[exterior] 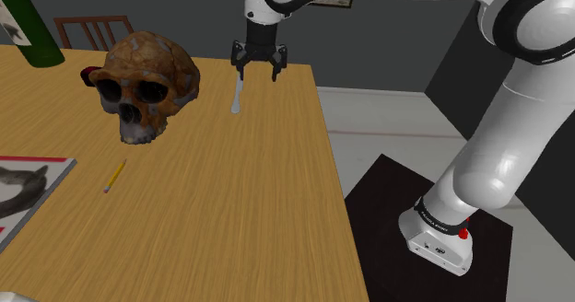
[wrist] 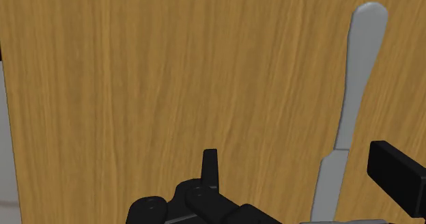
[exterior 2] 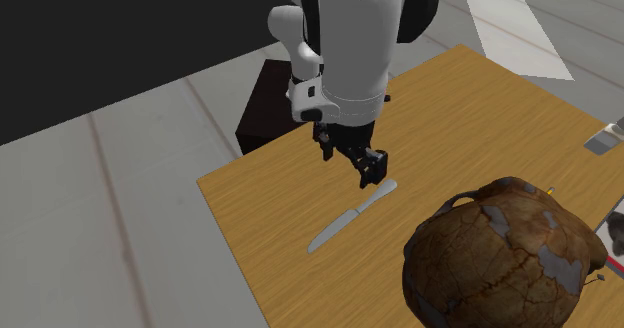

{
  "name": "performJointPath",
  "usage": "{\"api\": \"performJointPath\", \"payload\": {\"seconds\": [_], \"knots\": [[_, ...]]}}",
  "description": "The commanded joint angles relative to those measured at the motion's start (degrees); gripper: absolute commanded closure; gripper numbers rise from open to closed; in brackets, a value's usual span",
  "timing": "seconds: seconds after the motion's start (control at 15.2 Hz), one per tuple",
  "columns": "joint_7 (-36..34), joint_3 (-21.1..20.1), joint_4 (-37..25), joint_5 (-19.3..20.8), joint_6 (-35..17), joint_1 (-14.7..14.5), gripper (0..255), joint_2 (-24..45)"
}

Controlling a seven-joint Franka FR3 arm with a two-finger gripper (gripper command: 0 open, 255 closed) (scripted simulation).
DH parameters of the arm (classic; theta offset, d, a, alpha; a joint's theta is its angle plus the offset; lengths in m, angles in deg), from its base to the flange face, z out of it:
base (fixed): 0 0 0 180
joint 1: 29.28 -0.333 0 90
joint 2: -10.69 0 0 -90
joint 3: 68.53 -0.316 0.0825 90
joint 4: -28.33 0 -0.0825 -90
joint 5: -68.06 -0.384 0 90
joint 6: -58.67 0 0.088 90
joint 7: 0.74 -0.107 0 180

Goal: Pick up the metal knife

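From the shoulder view's left, a yellow pencil [exterior: 114, 175] lies on the wood-grain table [exterior: 230, 217], then a mottled brown skull [exterior: 147, 84]. Right of it, the slim, smooth grey knife [exterior: 237, 98] lies flat near the table's far edge. The black gripper [exterior: 258, 75] hovers just above it, fingers [wrist: 396, 176] spread apart, clasping nothing.

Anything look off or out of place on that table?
Only the brown skull with grey patches: a strange thing to find on a wooden table, and its surface looks worn. The grey knife lies flat, and nothing is spilled.
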Motion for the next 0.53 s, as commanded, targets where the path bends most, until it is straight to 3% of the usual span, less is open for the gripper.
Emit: {"api": "performJointPath", "payload": {"seconds": [0.0,0.2,0.46], "knots": [[-3.5,0.0,-6.5,1.4,1.1,-1.0,0,5.3],[-7.8,0.5,-17.4,3.3,3.7,-2.8,0,13.4],[-7.8,0.7,-14.0,3.2,0.5,-2.7,0,13.2]]}}
